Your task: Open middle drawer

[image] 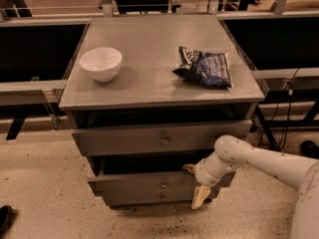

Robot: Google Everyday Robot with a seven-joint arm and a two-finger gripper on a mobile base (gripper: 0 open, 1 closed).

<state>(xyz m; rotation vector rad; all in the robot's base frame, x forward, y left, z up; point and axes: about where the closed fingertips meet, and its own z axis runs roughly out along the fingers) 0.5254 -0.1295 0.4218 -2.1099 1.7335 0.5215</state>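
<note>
Middle drawer (134, 182) runs left to right; our gripper (195, 183) sits at its right end, fingers (200, 197) spread apart, its knob (163, 184) lying leftward.

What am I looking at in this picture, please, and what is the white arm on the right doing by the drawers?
This is a single camera's view, looking down on a grey cabinet from the front. The white arm reaching in from the right belongs to a mobile robot. Its grasping part, the end effector, sits at the right end of the middle drawer, just below the wide top drawer. On the cabinet top lie a white bowl on the left and a dark blue snack bag on the right. Nothing is being carried; the end effector does not grip the drawer front yet.
</note>
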